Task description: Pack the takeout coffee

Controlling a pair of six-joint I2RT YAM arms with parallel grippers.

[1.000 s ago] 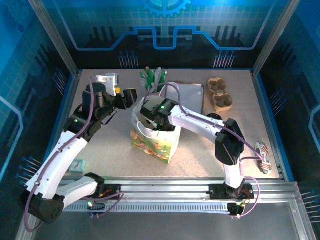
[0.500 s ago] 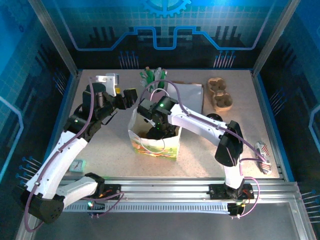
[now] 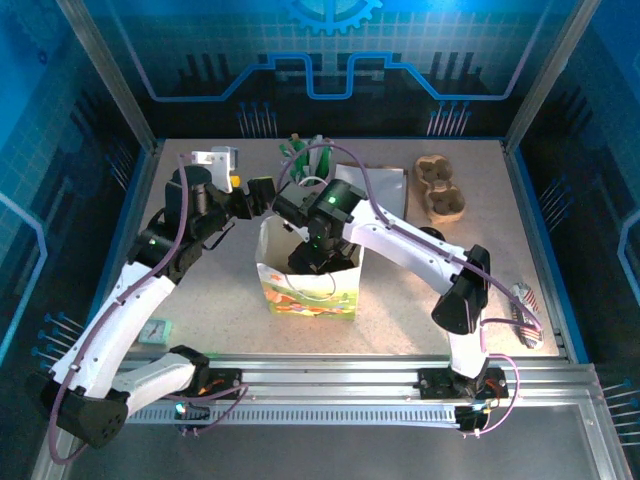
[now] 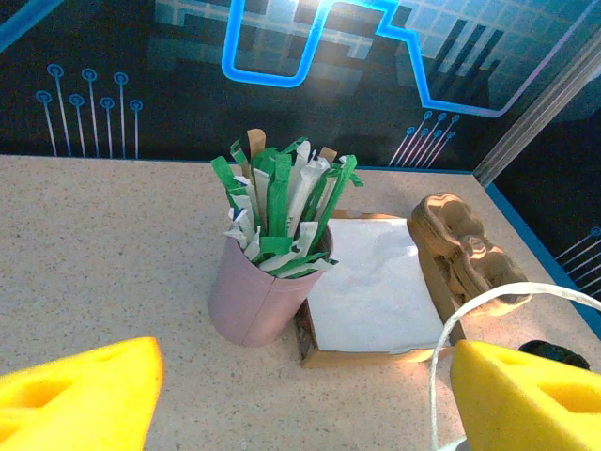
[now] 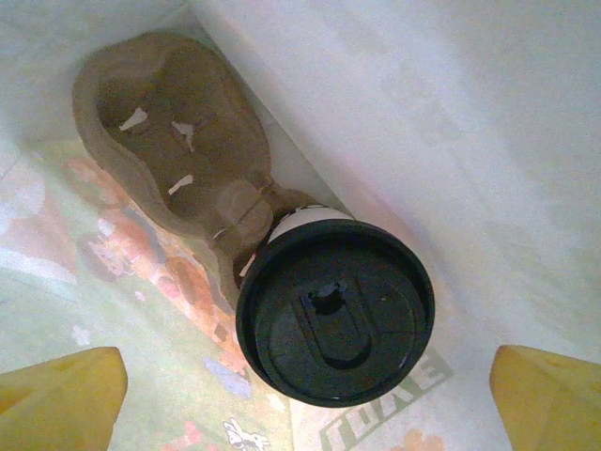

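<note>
The takeout coffee [image 5: 335, 310] is seen upright at one end of a cardboard carrier [image 5: 169, 150] inside the bag [image 3: 305, 297], below the wide-open, empty right gripper [image 5: 302, 399]; the left gripper [image 4: 302, 399] is likewise observed open and empty.

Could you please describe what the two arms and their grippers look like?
The left arm and right arm have white links, black joints and a purple cable looping along each, with a small green light. The left gripper and right gripper both have blocky yellow fingers.

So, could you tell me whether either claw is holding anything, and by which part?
Nothing is held. The right claw is open above the cup in the bag; the left claw is open too.
</note>
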